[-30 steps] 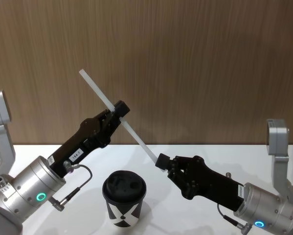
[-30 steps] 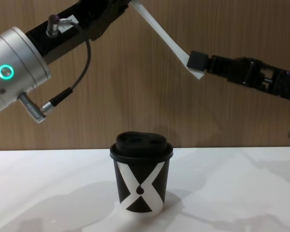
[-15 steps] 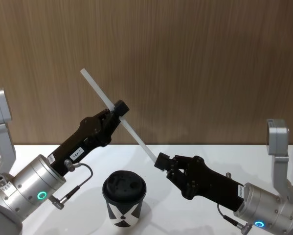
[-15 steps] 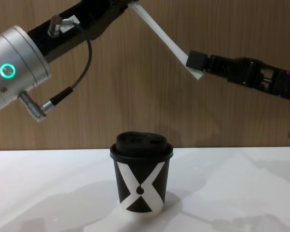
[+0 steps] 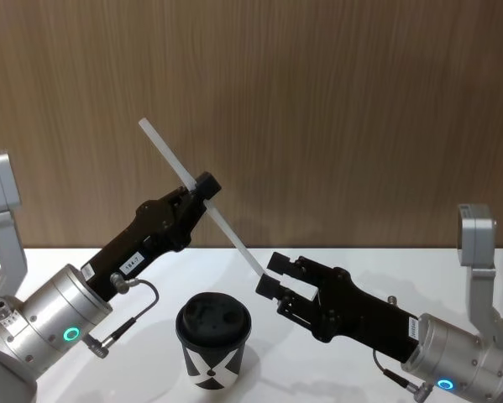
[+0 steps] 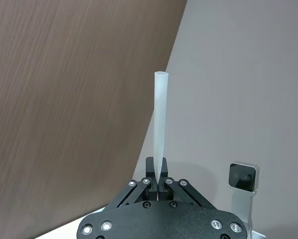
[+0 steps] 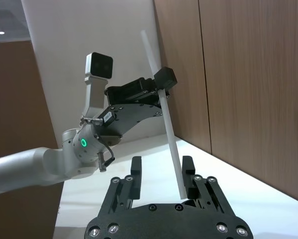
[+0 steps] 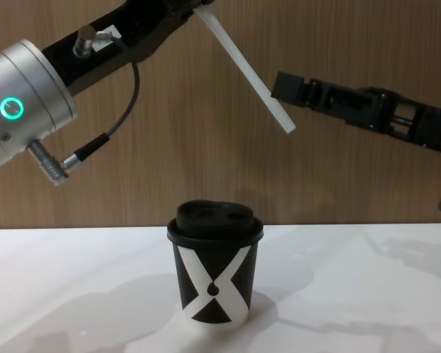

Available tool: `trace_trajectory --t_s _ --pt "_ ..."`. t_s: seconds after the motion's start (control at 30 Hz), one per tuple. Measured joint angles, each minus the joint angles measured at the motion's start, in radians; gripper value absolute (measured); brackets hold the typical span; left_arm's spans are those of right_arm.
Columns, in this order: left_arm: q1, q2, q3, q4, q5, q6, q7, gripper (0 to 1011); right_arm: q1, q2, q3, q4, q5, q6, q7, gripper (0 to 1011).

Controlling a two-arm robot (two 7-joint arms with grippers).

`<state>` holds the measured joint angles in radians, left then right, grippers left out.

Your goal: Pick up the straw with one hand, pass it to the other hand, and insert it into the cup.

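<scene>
Up above the table (image 5: 419, 269), the left gripper (image 5: 202, 186) pinches the straw (image 5: 231, 237) near its middle, fingers pressed onto it; the straw slants down toward the right gripper (image 5: 272, 274), whose fingers are spread, its lower end between them, just beside one; whether it touches cannot be told; below both, the lidded cup (image 5: 212, 340) stands upright, well apart from the straw.

Left gripper clamped, right gripper spread.
In the head view the left arm slants up from 8 o'clock toward 2 o'clock, and the left gripper (image 5: 202, 190) at its tip is pinched tight on the straw (image 5: 171, 159). The right arm reaches from 4 o'clock toward 10 o'clock, the right gripper (image 5: 273, 274) holding its fingers wide apart.
</scene>
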<state>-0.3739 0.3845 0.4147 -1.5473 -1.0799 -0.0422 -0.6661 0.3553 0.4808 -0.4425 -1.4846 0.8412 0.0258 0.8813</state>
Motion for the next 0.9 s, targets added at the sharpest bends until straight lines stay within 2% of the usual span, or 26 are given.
trace_trajectory --t_s 0.2,0.23,0.3,0.47,0.6,0.9 --pt "-0.001 0.011 0.004 -0.007 0.005 -0.003 0.007 5 0.000 0.000 0.000 0.000 0.000 0.000 0.000 655" --pt "-0.001 0.015 0.005 -0.010 0.008 -0.004 0.009 5 0.000 0.000 0.000 0.000 0.000 0.000 0.000 712" --pt "-0.002 0.020 0.007 -0.013 0.012 -0.005 0.013 6 0.000 0.000 0.000 0.000 0.000 0.000 0.000 752" --pt "-0.005 0.041 0.013 -0.028 0.038 -0.008 0.029 7 0.000 0.000 0.000 0.000 0.000 0.000 0.000 912" --pt "-0.007 0.058 0.018 -0.040 0.068 -0.011 0.045 6 0.000 0.000 0.000 0.000 0.000 0.000 0.000 1000" --pt "-0.012 0.097 0.031 -0.076 0.155 -0.016 0.089 7 0.000 0.000 0.000 0.000 0.000 0.000 0.000 1001"
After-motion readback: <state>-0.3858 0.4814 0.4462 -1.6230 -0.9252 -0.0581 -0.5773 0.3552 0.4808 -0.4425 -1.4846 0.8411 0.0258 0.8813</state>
